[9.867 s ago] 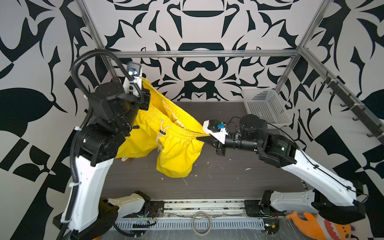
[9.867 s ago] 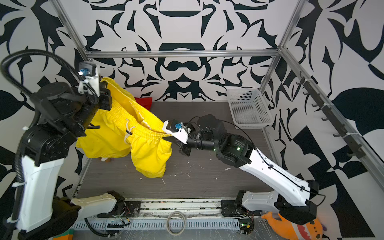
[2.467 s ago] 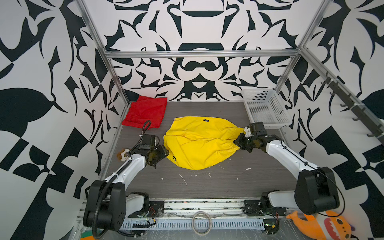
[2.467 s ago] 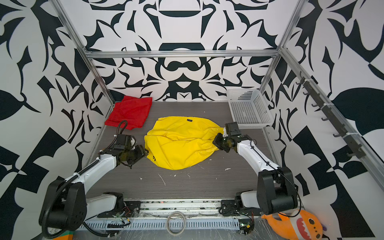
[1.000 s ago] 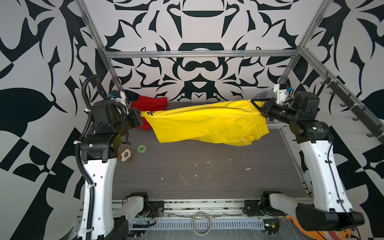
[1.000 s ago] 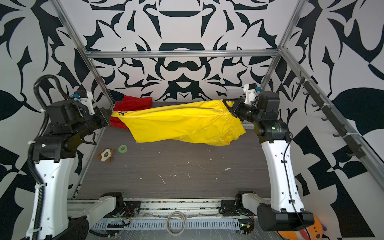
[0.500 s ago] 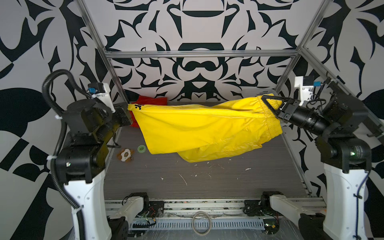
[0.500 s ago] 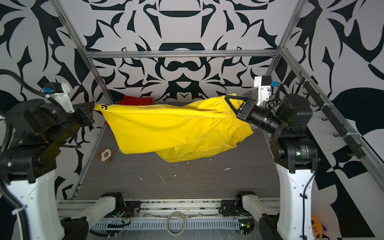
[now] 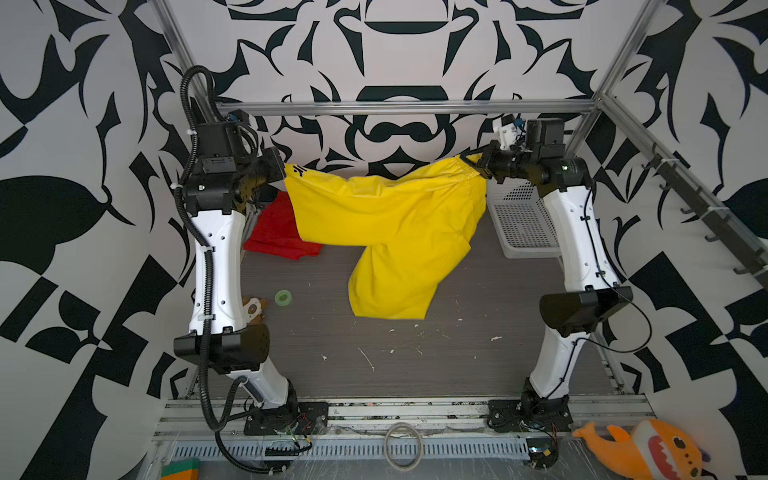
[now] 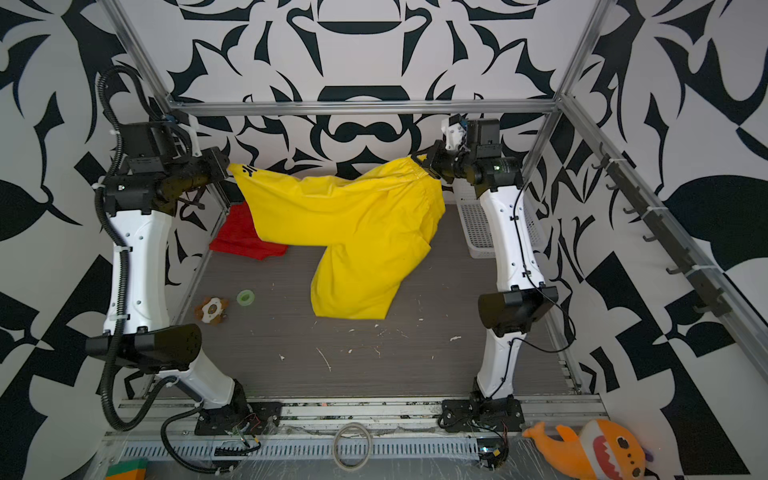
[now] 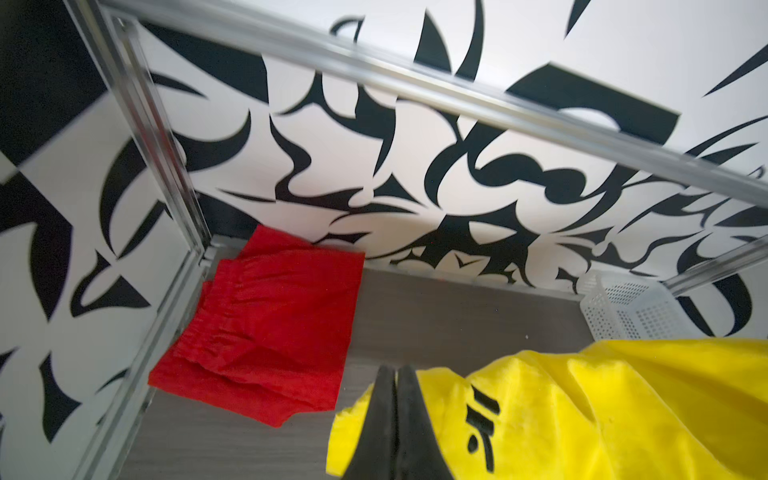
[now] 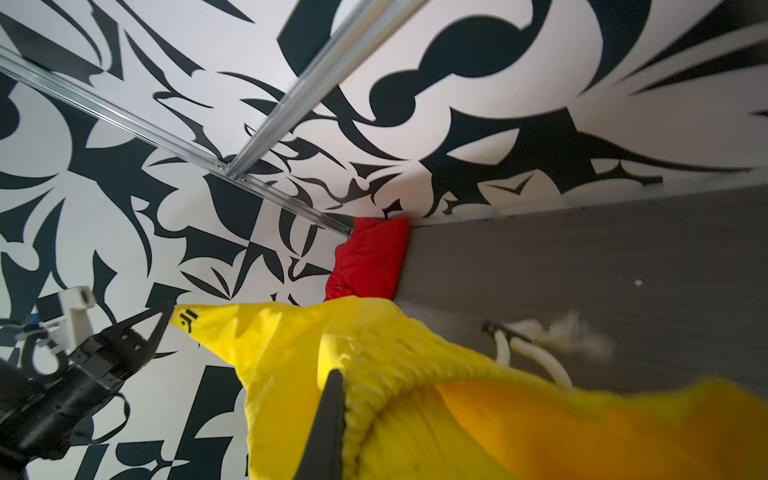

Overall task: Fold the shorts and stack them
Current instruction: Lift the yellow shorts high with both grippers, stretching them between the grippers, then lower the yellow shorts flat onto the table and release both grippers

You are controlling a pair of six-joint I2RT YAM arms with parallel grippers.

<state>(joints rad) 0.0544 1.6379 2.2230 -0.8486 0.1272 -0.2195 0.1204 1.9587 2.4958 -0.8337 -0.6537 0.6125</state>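
Grey tabletop [image 9: 415, 365] below; clamped on thin bright-yellow fabric shorts [image 9: 386, 216] w/ L gripper [image 9: 284, 173] & R gripper [image 9: 474, 161]; lower taut twd 6 o'clock.

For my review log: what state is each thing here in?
yellow shorts: unfolded, held up in the air, one leg dangling.
red shorts: folded, lying on the table.
left gripper: shut on the yellow shorts.
right gripper: shut on the yellow shorts' waistband.
basket: upright.

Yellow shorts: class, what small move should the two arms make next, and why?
Probably lower both arms together so the yellow shorts settle flat on the table. Both jaws are shut on opposite ends, the fabric hangs in the air with one leg drooping, and folding needs it spread out.
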